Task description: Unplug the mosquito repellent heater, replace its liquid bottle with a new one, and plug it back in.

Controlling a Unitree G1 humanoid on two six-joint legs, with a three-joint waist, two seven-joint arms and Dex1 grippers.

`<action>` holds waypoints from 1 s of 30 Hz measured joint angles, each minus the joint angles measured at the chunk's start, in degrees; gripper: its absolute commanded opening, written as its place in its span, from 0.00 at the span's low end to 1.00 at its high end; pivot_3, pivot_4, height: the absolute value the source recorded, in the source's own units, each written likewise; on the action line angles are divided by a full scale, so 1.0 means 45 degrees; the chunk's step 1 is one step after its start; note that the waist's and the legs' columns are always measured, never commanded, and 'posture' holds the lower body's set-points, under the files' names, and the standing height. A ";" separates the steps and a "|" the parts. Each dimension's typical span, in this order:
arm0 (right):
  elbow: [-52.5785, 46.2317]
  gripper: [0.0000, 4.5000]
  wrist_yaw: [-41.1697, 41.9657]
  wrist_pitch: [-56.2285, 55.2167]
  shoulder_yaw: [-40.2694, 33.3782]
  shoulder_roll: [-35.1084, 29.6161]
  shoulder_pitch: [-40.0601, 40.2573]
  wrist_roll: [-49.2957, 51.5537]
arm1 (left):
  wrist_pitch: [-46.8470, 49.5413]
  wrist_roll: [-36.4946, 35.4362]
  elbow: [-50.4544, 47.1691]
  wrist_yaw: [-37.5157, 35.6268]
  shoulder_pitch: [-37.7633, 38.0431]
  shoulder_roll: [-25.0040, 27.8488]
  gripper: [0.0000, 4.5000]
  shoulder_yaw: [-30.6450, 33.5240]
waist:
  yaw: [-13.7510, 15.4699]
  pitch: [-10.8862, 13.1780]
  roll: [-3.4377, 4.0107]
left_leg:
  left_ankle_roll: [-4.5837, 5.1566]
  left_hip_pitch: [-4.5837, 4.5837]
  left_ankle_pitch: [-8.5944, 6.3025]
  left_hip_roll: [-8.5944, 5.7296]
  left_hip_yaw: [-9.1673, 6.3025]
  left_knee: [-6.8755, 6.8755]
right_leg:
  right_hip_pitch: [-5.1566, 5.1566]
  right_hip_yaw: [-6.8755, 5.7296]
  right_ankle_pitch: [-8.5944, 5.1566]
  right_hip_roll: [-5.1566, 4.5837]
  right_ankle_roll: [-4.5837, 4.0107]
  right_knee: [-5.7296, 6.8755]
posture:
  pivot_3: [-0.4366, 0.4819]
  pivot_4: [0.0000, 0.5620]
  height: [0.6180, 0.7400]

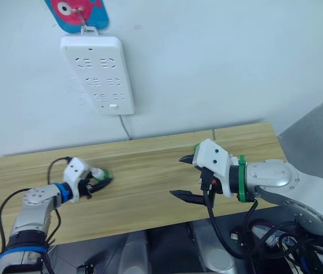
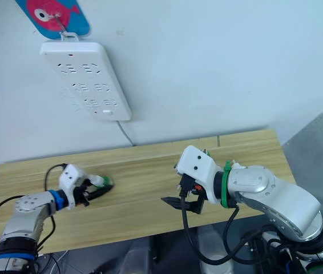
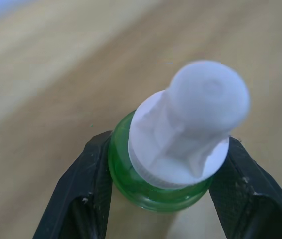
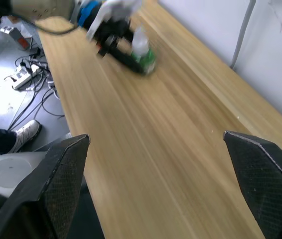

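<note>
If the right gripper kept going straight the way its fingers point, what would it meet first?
Probably the left gripper and the green bottle it clamps, further along the wooden table. The right gripper is open with bare tabletop ahead; height above the wood is unclear.

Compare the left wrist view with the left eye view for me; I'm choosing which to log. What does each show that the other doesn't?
Left wrist view: a close look at the bottle, with its green body and white ridged cap pinched between the left gripper's two black fingers.

Left eye view: the white power strip hanging on the wall with its cord running down behind the table, and the right gripper open above the table, holding nothing.

Both: the left gripper shut on the bottle, over the wooden table.
</note>
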 measured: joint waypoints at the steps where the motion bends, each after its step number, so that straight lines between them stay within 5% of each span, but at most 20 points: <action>1: 0.0065 1.00 -0.0055 -0.0008 -0.0139 0.0226 0.0005 0.0105 | 0.0587 -0.0226 -0.1005 -0.0378 -0.0024 0.0011 0.50 -0.0411 | 0.0045 -0.0006 -0.0008 | -0.0006 -0.0017 0.0004 -0.0001 -0.0008 0.0007 | -0.0010 -0.0006 0.0001 0.0010 -0.0001 0.0001 | 0.21 0.59 0.95; 6: 0.0417 1.00 -0.0458 0.0001 -0.0332 0.1005 0.0005 0.0524 | 0.2711 -0.0939 -0.4352 -0.1432 -0.0897 0.0406 0.50 -0.1449 | 0.0058 -0.0028 -0.0015 | -0.0017 -0.0028 0.0010 0.0001 0.0007 0.0006 | -0.0028 0.0004 0.0004 0.0041 -0.0005 0.0003 | 0.20 0.54 0.95; 16: 0.2630 1.00 -0.1576 0.0087 0.0652 0.2916 -0.1138 0.0182 | 0.2855 -0.0558 -0.4810 -0.2674 -0.4016 0.0500 0.50 -0.2940 | -0.0191 -0.0185 -0.0076 | -0.0076 -0.0089 0.0045 0.0004 -0.0012 0.0015 | -0.0089 -0.0015 0.0074 0.0059 -0.0087 0.0010 | 0.19 0.43 0.95; 30: 0.4402 1.00 -0.1351 -0.1069 0.2342 0.3335 -0.1889 -0.1273 | 0.2561 -0.0172 -0.4643 -0.2898 -0.4527 0.0384 0.50 -0.3314 | -0.0203 -0.0648 -0.0078 | -0.0083 -0.0209 0.0053 0.0005 -0.0010 0.0029 | -0.0226 -0.0028 0.0095 0.0058 -0.0111 0.0045 | 0.22 0.37 0.95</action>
